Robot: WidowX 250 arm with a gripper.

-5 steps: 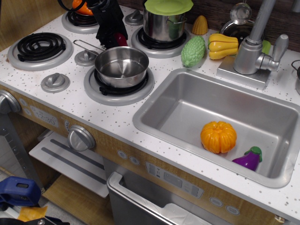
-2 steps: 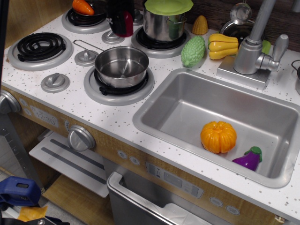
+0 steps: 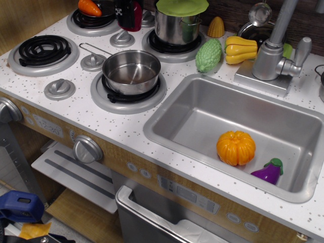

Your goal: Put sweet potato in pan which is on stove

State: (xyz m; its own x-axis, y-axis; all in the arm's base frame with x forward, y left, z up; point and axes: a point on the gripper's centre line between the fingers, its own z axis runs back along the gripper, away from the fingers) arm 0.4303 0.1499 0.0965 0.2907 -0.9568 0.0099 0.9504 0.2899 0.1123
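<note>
Toy kitchen counter, oblique overhead view. The sweet potato (image 3: 135, 14), dark red and glossy, sits at the top edge in the black gripper (image 3: 129, 11), fingers closed on it, long axis roughly vertical, above the rear of the stove (image 3: 76, 76). The empty pan (image 3: 131, 71) rests on the front right burner, wire handle pointing left. Right: a steel sink (image 3: 202, 116) holding an orange pumpkin (image 3: 235, 148) and a purple eggplant (image 3: 269, 171).
</note>
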